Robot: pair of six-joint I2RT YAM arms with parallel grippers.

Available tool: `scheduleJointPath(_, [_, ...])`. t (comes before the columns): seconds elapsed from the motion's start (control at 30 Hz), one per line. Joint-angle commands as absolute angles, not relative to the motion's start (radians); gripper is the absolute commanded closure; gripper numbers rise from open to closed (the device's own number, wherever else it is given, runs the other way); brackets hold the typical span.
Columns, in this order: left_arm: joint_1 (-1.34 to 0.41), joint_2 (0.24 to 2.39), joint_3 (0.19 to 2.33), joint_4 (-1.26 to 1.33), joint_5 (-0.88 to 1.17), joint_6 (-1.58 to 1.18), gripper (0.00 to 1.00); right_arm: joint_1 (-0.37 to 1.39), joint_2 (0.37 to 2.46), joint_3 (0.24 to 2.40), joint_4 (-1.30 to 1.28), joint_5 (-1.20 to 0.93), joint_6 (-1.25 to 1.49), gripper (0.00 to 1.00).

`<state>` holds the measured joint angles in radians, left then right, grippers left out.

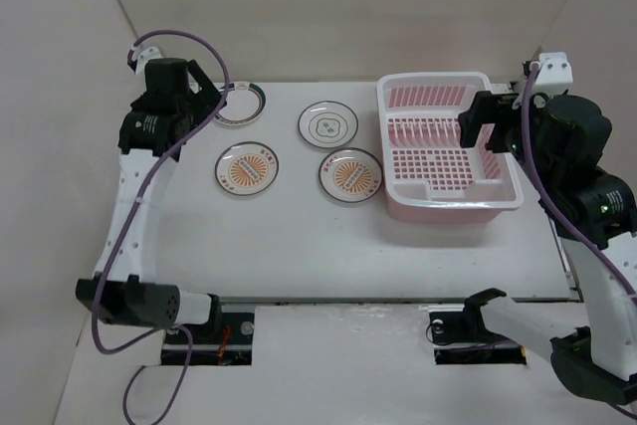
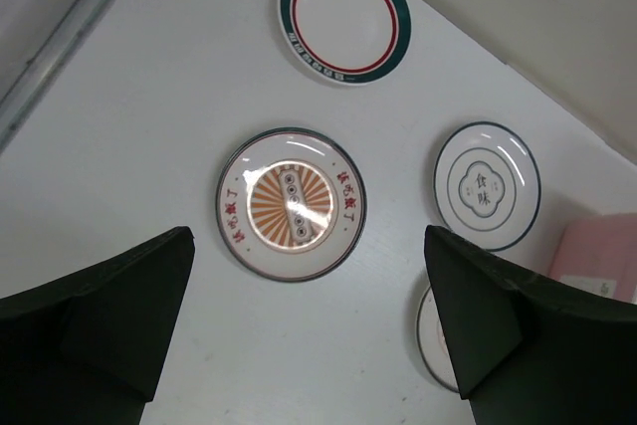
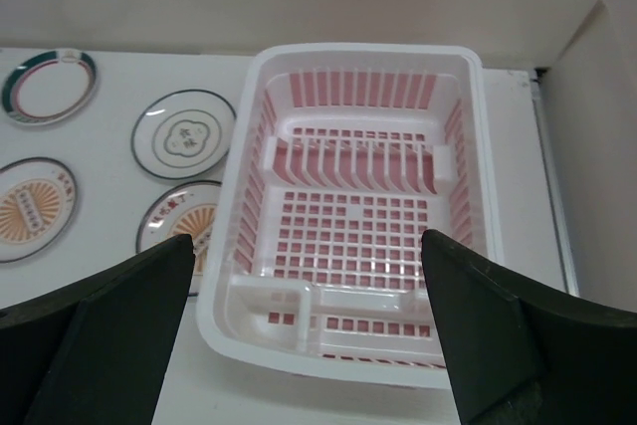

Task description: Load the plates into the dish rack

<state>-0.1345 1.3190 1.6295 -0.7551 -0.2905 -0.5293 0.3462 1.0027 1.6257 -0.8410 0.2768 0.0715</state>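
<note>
Four plates (image 1: 248, 167) lie flat on the tabletop (image 1: 299, 246) beside the empty dish rack (image 1: 448, 208), left gripper (image 2: 307, 236) and right gripper (image 3: 307, 238) both spread, holding nothing; plates judged light, stiff, slippery, breakable, best pinched at the rim.

light's bright and even from overhead, so the white table (image 1: 299, 236) looks a bit washed out and shadows are only soft smudges, like the one along the near edge of the rack (image 1: 443, 210). there's a glare spot on the middle of the sunburst plate (image 2: 291, 204) in the left wrist view, and the fingers (image 2: 100, 325) in both wrist views are dark, soft-edged blobs.
</note>
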Motion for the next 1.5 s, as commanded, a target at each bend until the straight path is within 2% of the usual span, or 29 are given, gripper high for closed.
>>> scheduleJointPath(0.0, [-0.025,1.422,1.608,-0.562,-0.054,-0.517,0.00,0.357,0.989,1.614,-0.723,0.079,0.074,0.00])
scheduleJointPath(0.1, [0.113,1.488,1.527,-0.342,0.189,-0.549,0.00,0.357,0.977,1.578,-0.646,-0.105,0.074,0.00])
scheduleJointPath(0.2, [0.201,1.594,1.465,-0.171,0.387,-0.572,0.00,0.370,0.977,1.556,-0.606,-0.182,0.074,0.00])
scheduleJointPath(0.27, [0.233,1.690,1.454,-0.013,0.452,-0.572,0.00,0.391,0.977,1.555,-0.606,-0.205,0.074,0.00])
scheduleJointPath(0.43, [0.293,1.935,1.532,0.120,0.616,-0.592,0.00,0.411,0.997,1.591,-0.649,-0.206,0.023,0.00])
scheduleJointPath(0.6, [0.304,2.158,1.621,0.163,0.655,-0.614,0.05,0.430,1.015,1.621,-0.686,-0.173,0.003,0.00])
scheduleJointPath(0.93, [0.275,2.339,1.747,0.183,0.589,-0.670,0.09,0.448,1.049,1.666,-0.704,-0.109,0.003,0.00])
scheduleJointPath(1.03, [0.255,2.396,1.815,0.172,0.580,-0.698,0.18,0.457,1.060,1.675,-0.704,-0.100,0.003,0.00])
scheduleJointPath(1.27, [0.244,2.459,1.870,0.184,0.535,-0.770,0.26,0.476,1.060,1.684,-0.704,-0.032,0.003,0.00])
scheduleJointPath(1.47, [0.244,2.500,1.916,0.149,0.512,-0.790,0.47,0.485,1.051,1.684,-0.704,-0.009,0.012,0.00])
